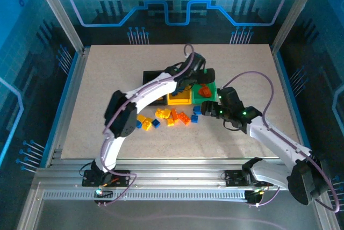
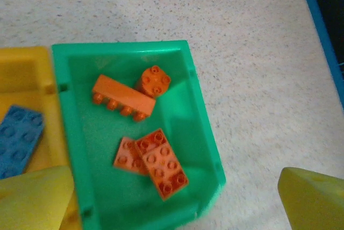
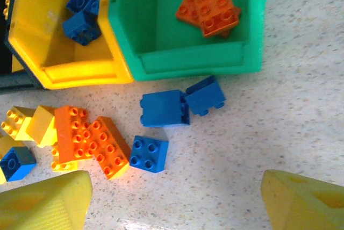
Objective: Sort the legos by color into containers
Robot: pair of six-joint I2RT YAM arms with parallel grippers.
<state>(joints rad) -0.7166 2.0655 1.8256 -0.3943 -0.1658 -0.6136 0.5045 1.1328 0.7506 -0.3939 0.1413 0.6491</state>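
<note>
**Operator:** Report the left gripper.

**Technician:** The left gripper (image 2: 172, 206) hangs over the green bin (image 2: 199, 133), the right-hand bin of the row. Its jaws are spread fully apart and have hold of nothing. Four orange bricks (image 2: 161, 163) lie in that bin: one long brick, one small square brick touching it, and two flat plates overlapping.

**Operator:** Report the right gripper.

**Technician:** The right gripper (image 3: 174, 203) is over the counter (image 3: 279, 133), just near of the green bin. Its jaws stand wide open, with nothing between them. Below it lie three loose blue bricks (image 3: 164, 109): two touching, one slightly nearer.

**Operator:** Remaining items?

**Technician:** The yellow bin (image 3: 80, 71), the middle bin, holds stored blue bricks (image 3: 80, 18). The black bin (image 1: 152, 74) is at the left end, and its contents cannot be told. Loose orange bricks (image 3: 91, 141) and yellow bricks (image 3: 27, 125) lie together on the counter near of the yellow bin.
</note>
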